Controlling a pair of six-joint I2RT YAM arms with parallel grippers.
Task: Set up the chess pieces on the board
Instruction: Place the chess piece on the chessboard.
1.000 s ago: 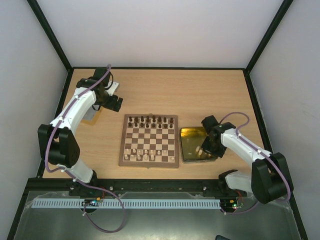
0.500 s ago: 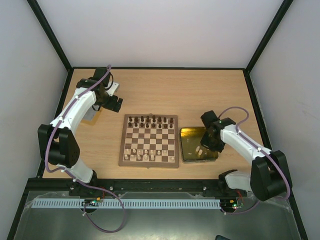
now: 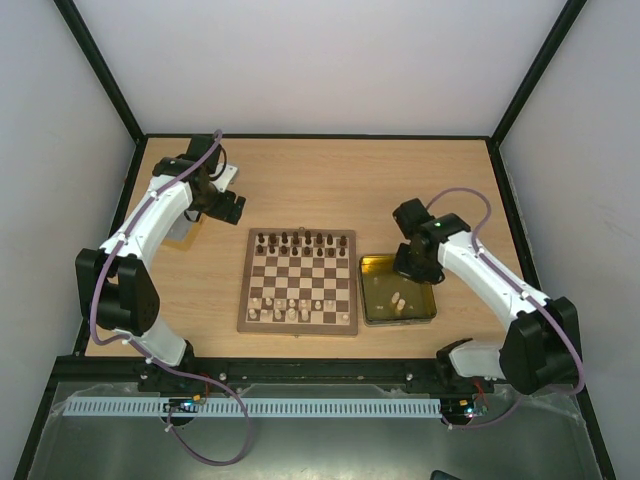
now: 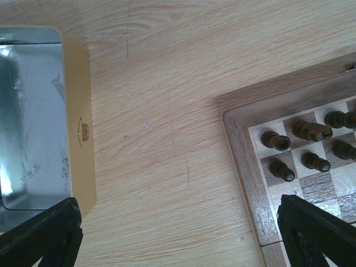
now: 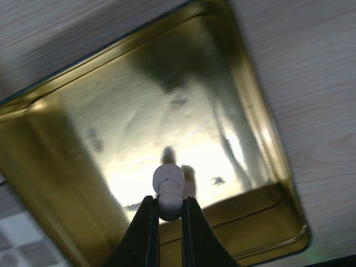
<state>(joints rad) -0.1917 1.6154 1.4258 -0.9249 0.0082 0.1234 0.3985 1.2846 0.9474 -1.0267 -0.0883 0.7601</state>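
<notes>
**One pale piece held: hazards and blind spots**

One pale cream turned wooden chess piece (image 5: 168, 179) is pinched between the two fingers of the right hand (image 5: 168, 208), above the shiny gold metal tray (image 5: 83, 139). Only a short length is clamped, and one rounded end projects beyond the fingertips. A fast swing toward the checkered wooden chessboard (image 3: 300, 282) could rotate or drop it.

The near rows are crowded with pale pieces (image 3: 290, 312), so a low approach risks toppling neighbours.

The left hand (image 4: 178, 222) hangs open and empty over the light wood worktop (image 4: 167, 111), between the dull silver metal tray (image 4: 33, 111) and the board's corner.

Piece types, the vacant square and the clamped end of the held piece cannot be made out.
</notes>
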